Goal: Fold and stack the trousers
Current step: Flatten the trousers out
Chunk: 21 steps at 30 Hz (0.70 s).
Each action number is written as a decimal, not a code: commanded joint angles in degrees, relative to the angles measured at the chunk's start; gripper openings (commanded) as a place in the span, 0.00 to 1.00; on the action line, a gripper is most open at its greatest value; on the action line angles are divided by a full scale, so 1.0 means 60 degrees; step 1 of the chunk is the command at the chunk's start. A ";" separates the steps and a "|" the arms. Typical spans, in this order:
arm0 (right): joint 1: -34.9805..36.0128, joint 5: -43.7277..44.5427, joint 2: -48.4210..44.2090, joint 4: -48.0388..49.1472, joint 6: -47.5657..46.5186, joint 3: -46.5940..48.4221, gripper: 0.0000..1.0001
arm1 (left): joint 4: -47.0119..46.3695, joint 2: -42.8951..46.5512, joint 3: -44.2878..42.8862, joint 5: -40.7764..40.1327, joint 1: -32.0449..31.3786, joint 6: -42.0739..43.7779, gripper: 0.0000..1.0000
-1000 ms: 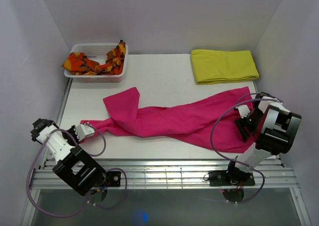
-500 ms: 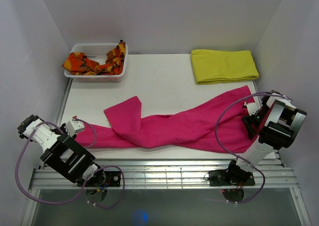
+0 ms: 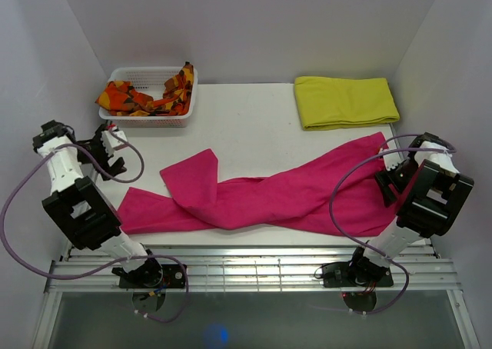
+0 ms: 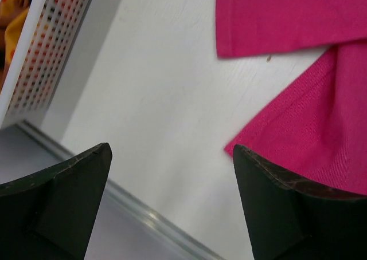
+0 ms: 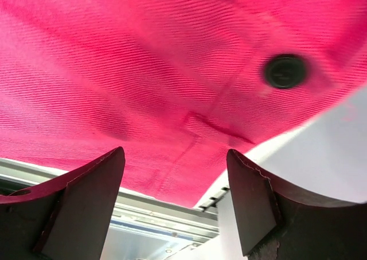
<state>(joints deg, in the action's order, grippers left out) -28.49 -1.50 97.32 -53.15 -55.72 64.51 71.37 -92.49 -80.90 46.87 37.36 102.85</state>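
The magenta-pink trousers (image 3: 269, 195) lie stretched across the table, with one leg end at the front left and the other folded back toward the middle. My left gripper (image 3: 106, 149) hovers open above the bare table beside the basket, apart from the cloth. In the left wrist view the left gripper (image 4: 172, 151) holds nothing, and the trousers' leg end (image 4: 309, 140) lies to the right of it. My right gripper (image 3: 388, 178) is open at the waist end. In the right wrist view the right gripper (image 5: 175, 157) has the trousers (image 5: 143, 71) and a black button (image 5: 285, 71) beyond it.
A white basket (image 3: 154, 120) holding an orange-and-red patterned cloth (image 3: 131, 99) stands at the back left. A folded yellow cloth (image 3: 346, 101) lies at the back right. White walls close in both sides. A metal rail (image 3: 254, 268) runs along the front edge.
The left gripper opened, let go of the trouser leg end and swung back toward the basket. The leg end now lies flat at the front left. The right gripper shifted slightly.
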 commanded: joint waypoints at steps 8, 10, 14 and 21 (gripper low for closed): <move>-0.0012 -0.0278 -0.0004 -0.0181 -0.0059 0.0527 0.76 | -0.4992 -0.0126 0.2306 -0.1554 -0.4437 -0.5417 0.96; -0.0012 -0.0278 0.0040 -0.0137 -0.0058 0.0629 0.75 | -0.5683 -0.0491 0.2337 -0.2054 -0.5052 -0.5787 0.94; -0.0012 -0.0526 0.0099 -0.0137 0.0059 0.0849 0.75 | -0.6416 -0.1283 0.1913 -0.2581 -0.5787 -0.6506 0.94; -0.0012 -0.0907 0.0055 0.0112 0.0161 0.0908 0.75 | -0.5744 -0.2500 0.1341 -0.2685 -0.6418 -0.6258 0.97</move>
<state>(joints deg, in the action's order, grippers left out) -28.49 -4.29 97.89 -52.56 -54.37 67.85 35.86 -106.69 -71.00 31.66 0.10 65.91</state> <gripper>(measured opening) 0.754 0.964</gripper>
